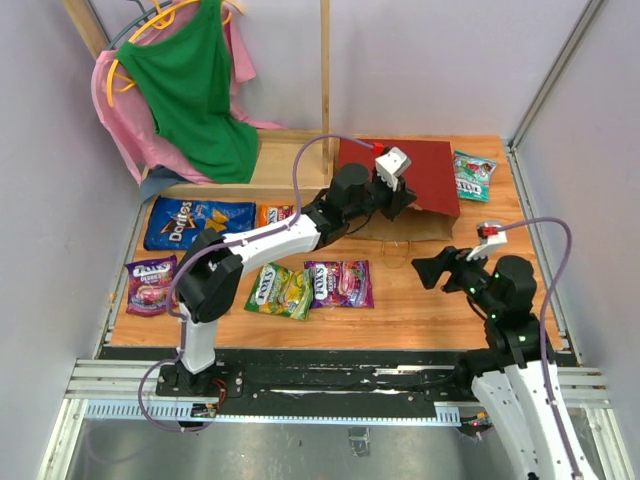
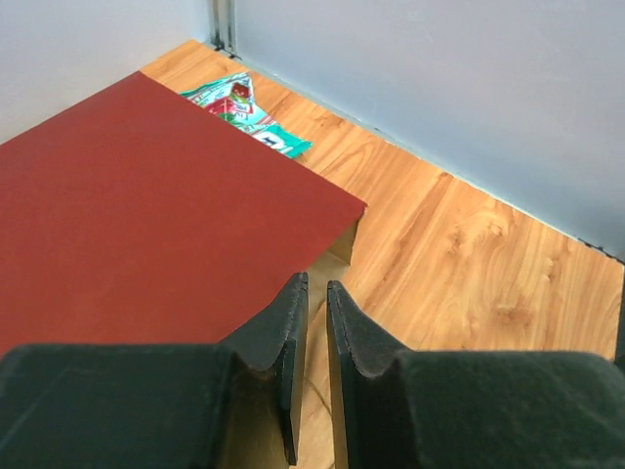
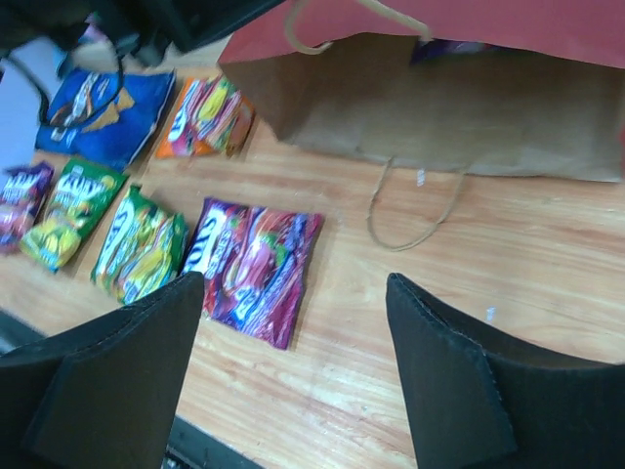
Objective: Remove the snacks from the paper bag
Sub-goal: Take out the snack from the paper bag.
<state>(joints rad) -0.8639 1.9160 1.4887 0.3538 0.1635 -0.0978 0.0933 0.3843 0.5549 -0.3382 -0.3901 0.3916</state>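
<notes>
Open end of bag [image 3: 469, 107] is faced by R gripper [image 3: 293, 293]; packet [image 3: 451, 48] glimpsed just inside.
L gripper [image 2: 314, 293] appears pinched on bag's top lip; R one is spread, empty, nearer.

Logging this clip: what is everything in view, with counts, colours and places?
paper bag: one, dark red, brown inside, on its side, rear centre
Doritos bag: one, blue, rear left
orange packet: one, orange, beside the Doritos bag
purple packets: two, purple, centre and front left
yellow-green packets: apparently two, left of the centre purple one
teal packet: one, right of the paper bag
clothes: green and pink, on hangers, rear left
left gripper: jaws pinched on the bag's mouth edge
right gripper: jaws open, empty, front right
</notes>
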